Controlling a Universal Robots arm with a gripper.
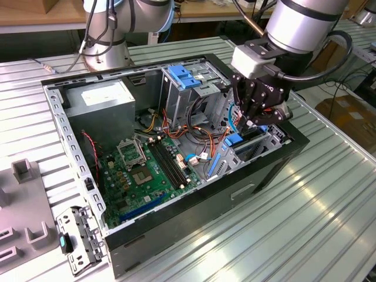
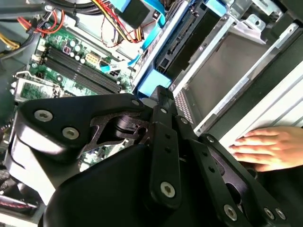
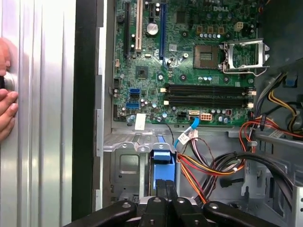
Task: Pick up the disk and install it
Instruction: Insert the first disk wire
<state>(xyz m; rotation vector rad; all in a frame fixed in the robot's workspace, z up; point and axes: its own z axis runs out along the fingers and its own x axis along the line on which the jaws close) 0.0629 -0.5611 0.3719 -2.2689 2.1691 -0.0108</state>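
Closest to the lens in both wrist views is the black linkage of the gripper (image 3: 165,186) (image 2: 161,97). Its two fingers are drawn together with no gap showing between them, the tips resting against the blue end of the carrier that frames the disk (image 3: 161,163). The disk (image 2: 182,45) stands on edge in a slot of the metal drive cage (image 3: 124,165), directly beneath the fingertips, with only its dark edge and blue rails showing. In the exterior view the gripper (image 1: 254,121) reaches down into the corner of the open computer case (image 1: 247,188) at the exterior view's right, just above the blue carrier of the disk (image 1: 234,140). Orange and red cables (image 3: 203,172) run beside the cage, and the green motherboard (image 3: 189,71) lies beyond it. A person's hand (image 2: 267,147) (image 3: 6,101) rests on the ribbed table (image 3: 42,118) just outside the case wall.
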